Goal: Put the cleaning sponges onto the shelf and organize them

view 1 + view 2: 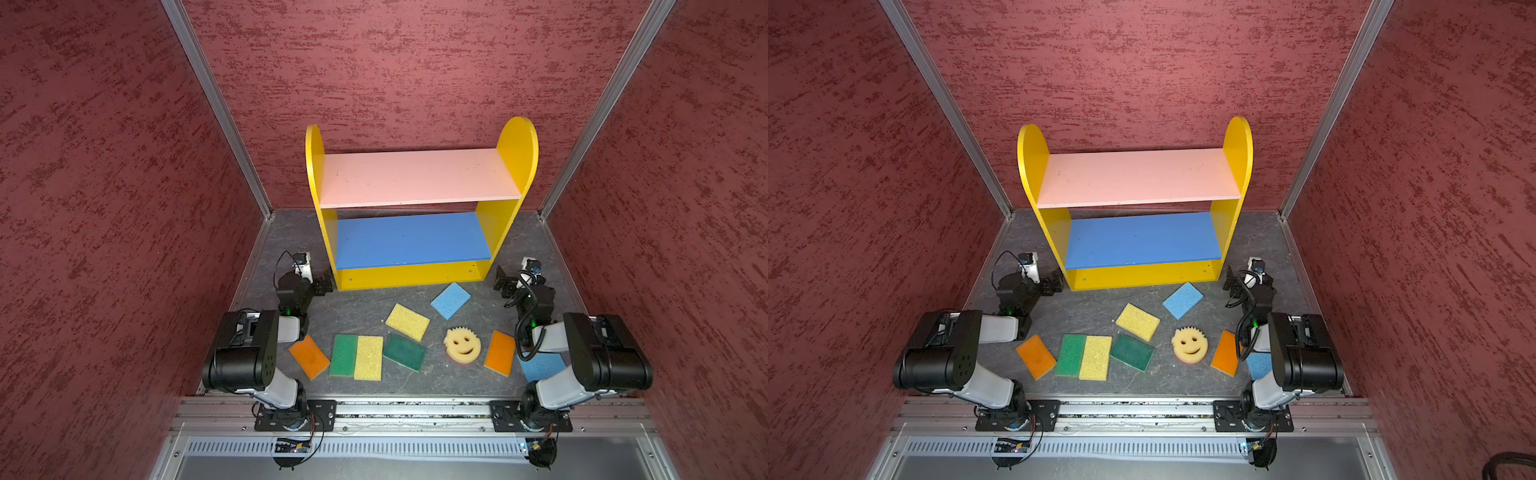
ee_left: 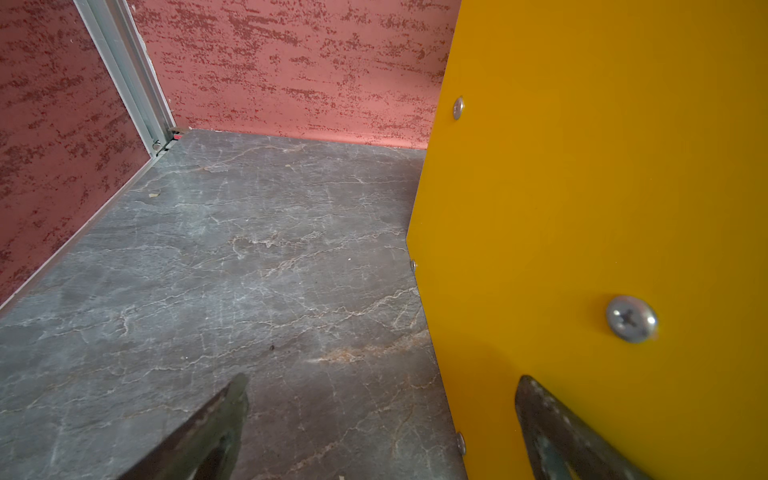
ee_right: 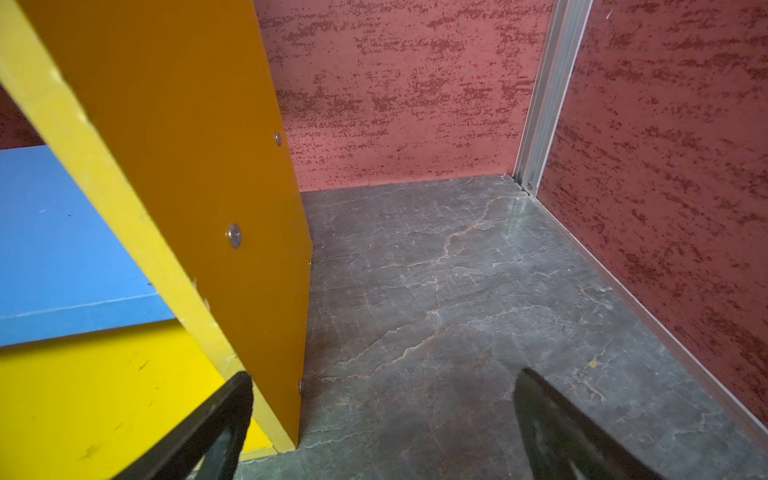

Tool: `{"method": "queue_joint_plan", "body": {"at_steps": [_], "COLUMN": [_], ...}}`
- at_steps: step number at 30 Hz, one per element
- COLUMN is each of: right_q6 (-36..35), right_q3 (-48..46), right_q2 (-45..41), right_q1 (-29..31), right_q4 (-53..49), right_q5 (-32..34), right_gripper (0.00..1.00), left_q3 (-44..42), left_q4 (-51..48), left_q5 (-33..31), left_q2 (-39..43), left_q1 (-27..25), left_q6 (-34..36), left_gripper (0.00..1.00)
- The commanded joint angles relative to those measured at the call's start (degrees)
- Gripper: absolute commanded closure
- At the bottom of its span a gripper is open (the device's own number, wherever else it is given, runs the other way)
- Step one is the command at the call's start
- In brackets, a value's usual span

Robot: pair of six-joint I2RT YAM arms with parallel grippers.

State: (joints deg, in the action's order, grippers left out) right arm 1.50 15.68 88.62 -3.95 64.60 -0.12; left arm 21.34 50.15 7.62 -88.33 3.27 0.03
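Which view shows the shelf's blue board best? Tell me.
The top views: both show the blue board across its full width between the yellow side panels. The right wrist view catches only one end; the left wrist view shows just a side panel.

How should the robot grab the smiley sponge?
Come straight down from above and pinch the smiley sponge across its smooth round sides, not the spiky top. It lies flat, face up, on the table, touching no other sponge.

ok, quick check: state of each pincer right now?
left pincer: open, holding nothing.
right pincer: open, holding nothing.
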Motion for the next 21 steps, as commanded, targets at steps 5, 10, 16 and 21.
{"method": "queue_joint_plan", "body": {"at_steps": [5, 10, 16, 21], "right_q6": [0.28, 1.28, 9.26, 16.83], "right_q3": [0.68, -0.86, 1.88, 1.02], "right_q2": [-0.04, -8.78, -24.86, -39.12], "right_q1": [0.25, 0.90, 2.74, 4.88], "right_q4": [1.09, -2.78, -24.68, -39.05], "right_q5": [1.17, 6.59, 15.20, 20.73], "right_gripper": [0.01, 0.01, 0.01, 0.01], "left_q3": [0.49, 4.74, 6.59, 11.63], "left_q4": [0.84, -13.94, -21.97, -38.25], "left_q5": [0.79, -7.15, -20.70, -31.83], "left_q2": [0.53, 9.11, 17.60, 21.61], "left_q1": [0.40, -3.65, -7.82, -10.39], "left_q6": [0.27, 2.54, -1.22, -11.74], "left_gripper": [0.01, 0.01, 0.00, 0.01]}}
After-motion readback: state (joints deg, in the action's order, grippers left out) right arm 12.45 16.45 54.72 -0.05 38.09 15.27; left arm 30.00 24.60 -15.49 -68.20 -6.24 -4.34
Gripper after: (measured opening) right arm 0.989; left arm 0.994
